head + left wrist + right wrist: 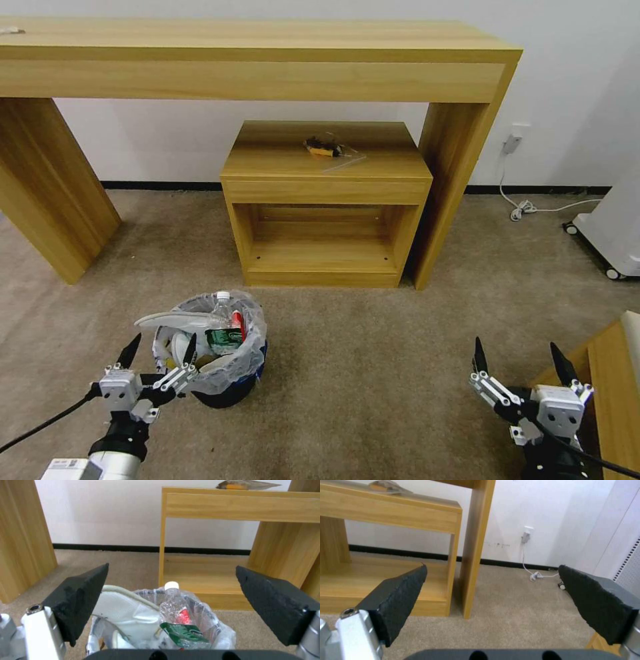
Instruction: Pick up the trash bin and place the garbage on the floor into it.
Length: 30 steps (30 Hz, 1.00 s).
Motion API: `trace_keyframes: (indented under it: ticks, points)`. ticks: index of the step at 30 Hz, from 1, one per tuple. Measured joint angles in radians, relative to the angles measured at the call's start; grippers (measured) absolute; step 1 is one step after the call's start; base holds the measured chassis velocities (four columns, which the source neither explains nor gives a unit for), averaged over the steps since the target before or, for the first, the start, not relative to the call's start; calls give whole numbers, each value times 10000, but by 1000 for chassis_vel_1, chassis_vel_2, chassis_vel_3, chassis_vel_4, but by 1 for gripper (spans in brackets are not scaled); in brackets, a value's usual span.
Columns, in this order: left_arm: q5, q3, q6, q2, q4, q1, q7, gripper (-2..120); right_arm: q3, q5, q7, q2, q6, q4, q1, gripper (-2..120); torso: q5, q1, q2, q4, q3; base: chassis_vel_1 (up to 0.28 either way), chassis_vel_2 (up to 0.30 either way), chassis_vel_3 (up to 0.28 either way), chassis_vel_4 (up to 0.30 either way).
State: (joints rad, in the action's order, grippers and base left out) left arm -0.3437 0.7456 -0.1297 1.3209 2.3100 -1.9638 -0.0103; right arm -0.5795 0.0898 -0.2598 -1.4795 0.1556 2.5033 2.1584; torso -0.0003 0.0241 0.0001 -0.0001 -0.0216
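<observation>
The trash bin stands on the beige carpet floor, dark with a crinkled clear bag over its rim. Garbage fills it: a clear green-labelled bottle standing upright, a white slipper poking over the rim and something red. My left gripper is open at the bin's near-left rim, holding nothing. My right gripper is open and empty over bare carpet at the right.
A long wooden desk spans the back wall, with a low open cabinet under it carrying a small item. A cable lies by the wall socket. A white wheeled unit and a wooden edge stand right.
</observation>
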Motion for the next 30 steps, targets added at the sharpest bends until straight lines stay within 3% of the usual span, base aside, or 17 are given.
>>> trace_keyframes:
  ticks: [30]
  points:
    - [-49,53,46,-10,-27,23,-2,100,-15,-43,8,23,-52,-31,-64,100,-1,1,-2,0,0,0,0,0,0]
